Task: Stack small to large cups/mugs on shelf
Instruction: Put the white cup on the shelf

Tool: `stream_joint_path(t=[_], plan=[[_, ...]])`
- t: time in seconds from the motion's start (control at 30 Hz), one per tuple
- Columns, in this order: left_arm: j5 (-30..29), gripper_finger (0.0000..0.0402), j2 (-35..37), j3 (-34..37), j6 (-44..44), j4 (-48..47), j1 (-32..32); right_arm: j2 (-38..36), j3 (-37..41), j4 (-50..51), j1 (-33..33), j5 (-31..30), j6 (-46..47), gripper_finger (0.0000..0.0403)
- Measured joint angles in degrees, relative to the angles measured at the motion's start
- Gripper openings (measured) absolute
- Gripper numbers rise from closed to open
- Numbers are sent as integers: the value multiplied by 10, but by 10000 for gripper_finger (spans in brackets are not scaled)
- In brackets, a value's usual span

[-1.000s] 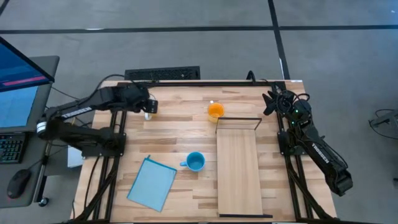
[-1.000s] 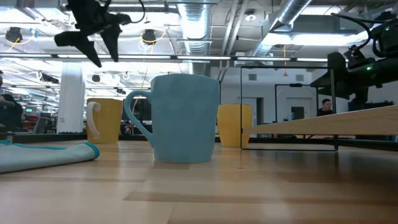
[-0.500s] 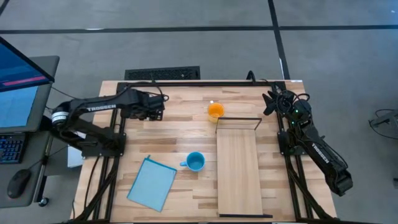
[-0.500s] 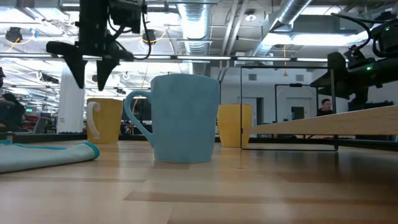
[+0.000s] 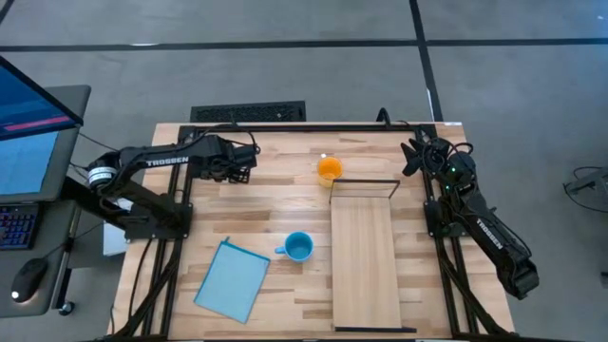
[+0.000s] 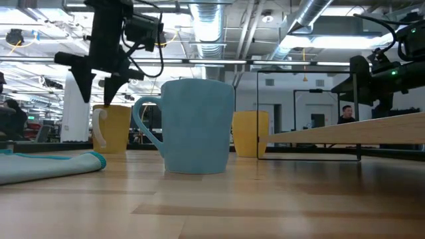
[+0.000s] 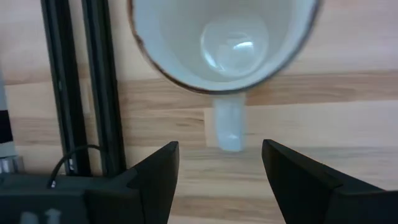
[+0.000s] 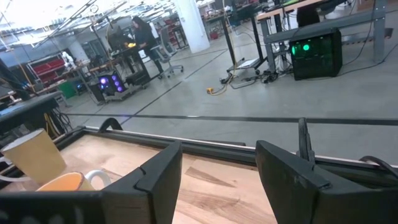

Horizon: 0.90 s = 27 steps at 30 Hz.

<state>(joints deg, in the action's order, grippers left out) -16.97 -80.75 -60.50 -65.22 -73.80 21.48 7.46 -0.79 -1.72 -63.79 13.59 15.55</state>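
In the high view, the left gripper is seen over the far left part of the desk, and the cream mug beneath it is hidden by the arm; the orange mug stands just beyond the far end of the shelf, the light blue mug sits near the middle of the desk to the left of the shelf, and a blue cloth lies nearer the front left. The right gripper is held at the far right corner, waiting. In the low view, the left gripper hangs just above the cream mug, fingers pointing down and spread apart, not yet around it; the light blue mug fills the centre and the orange mug is behind it. In the left wrist view, the cream mug lies directly ahead of the 2 parted fingers, its handle pointing back toward the gap between them, so a straight descent is judged enough to reach it; the left arm is clearly the nearer. In the right wrist view, the right gripper shows its fingers apart and empty, with the orange mug well off.
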Motion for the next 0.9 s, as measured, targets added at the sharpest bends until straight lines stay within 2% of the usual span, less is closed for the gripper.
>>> stream_joint_path(t=[0.4, 0.63, 0.9], plan=[[4, 223, 0, 44, 35, 118, 31, 0, 0, 0, 0, 0, 0, 226], [0, 220, 0, 45, 41, 111, 47, 0, 0, 0, 0, 0, 0, 226], [0, 180, 0, 45, 42, 91, 56, 0, 0, 0, 0, 0, -1, 226]])
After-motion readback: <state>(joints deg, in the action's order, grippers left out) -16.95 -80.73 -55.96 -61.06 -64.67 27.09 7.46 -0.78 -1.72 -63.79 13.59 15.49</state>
